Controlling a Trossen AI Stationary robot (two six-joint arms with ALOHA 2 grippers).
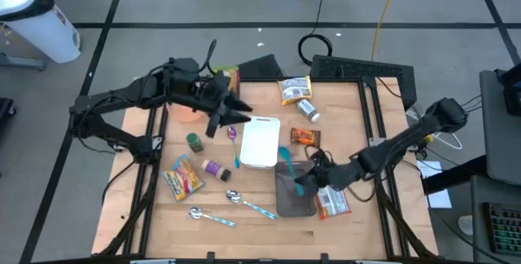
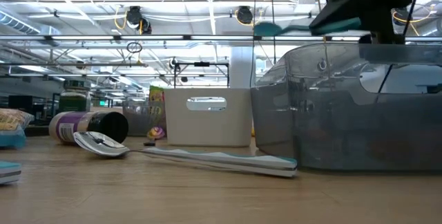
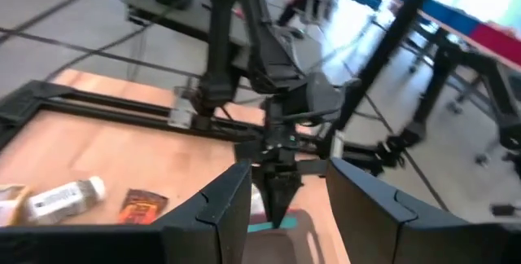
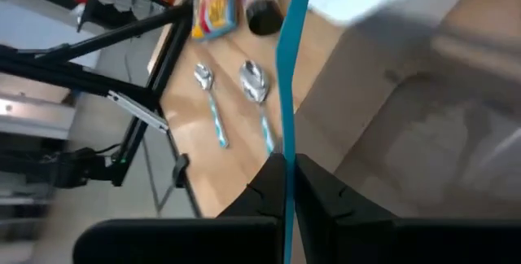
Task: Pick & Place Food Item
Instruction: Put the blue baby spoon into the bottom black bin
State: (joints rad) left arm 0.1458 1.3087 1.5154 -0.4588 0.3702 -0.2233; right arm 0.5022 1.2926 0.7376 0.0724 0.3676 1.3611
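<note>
right gripper (image 1: 305,184) jaws pinch thin teal-handled utensil (image 4: 290,93) above clear grey plastic bin (image 1: 293,189); next: lower, release. left gripper (image 1: 241,113) jaws spread, empty.

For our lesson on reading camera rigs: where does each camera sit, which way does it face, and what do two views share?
High: overhead, facing down on the table; both arms show.
Low: table height, facing level across the grey bin; right gripper above.
Left wrist: past the left gripper toward the right arm.
Right wrist: past the right gripper, jaws shut on the teal utensil.
Shared: two spoons, high and right wrist.
</note>
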